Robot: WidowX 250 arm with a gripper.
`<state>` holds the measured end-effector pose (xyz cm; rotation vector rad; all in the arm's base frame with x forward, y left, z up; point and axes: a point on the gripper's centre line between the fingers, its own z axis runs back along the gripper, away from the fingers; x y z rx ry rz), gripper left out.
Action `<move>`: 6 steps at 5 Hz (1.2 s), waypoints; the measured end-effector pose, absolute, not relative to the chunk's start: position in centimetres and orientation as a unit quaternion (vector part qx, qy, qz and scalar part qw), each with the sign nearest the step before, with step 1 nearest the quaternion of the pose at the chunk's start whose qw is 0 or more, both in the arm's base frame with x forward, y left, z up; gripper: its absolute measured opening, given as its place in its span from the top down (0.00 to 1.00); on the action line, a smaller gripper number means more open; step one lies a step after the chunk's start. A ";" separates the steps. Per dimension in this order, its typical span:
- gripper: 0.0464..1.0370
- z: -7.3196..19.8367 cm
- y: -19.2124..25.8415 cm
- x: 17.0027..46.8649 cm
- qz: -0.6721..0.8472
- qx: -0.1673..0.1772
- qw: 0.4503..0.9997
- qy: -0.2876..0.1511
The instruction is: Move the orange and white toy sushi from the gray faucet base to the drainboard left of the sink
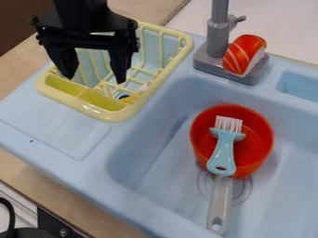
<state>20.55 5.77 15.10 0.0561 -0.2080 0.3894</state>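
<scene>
Above the yellow dish rack (103,113), at the upper left, the black gripper (94,80) hangs with its two fingers spread wide and nothing between them. Under it, a small blue and yellow item (127,98) lies inside the rack. An orange-red bowl (256,156) stands in the sink basin. Across the bowl lies a light blue brush (224,151) with white bristles pointing up and back. A grey-handled utensil (219,203) extends from beneath the brush toward the front of the basin.
A grey faucet (217,39) rises from the back edge of the light blue sink (144,139). Beside it, a salmon sushi toy (243,55) rests on the faucet base. A small recess is at the right edge. A black cable shows at the lower left.
</scene>
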 end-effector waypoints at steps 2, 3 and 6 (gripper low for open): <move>0.04 14.3 4.3 21.1 0.155 0.020 0.983 -0.094; 0.04 14.1 2.3 21.8 0.116 0.001 0.988 -0.099; 0.04 15.6 -4.4 25.8 -0.017 -0.028 0.983 -0.182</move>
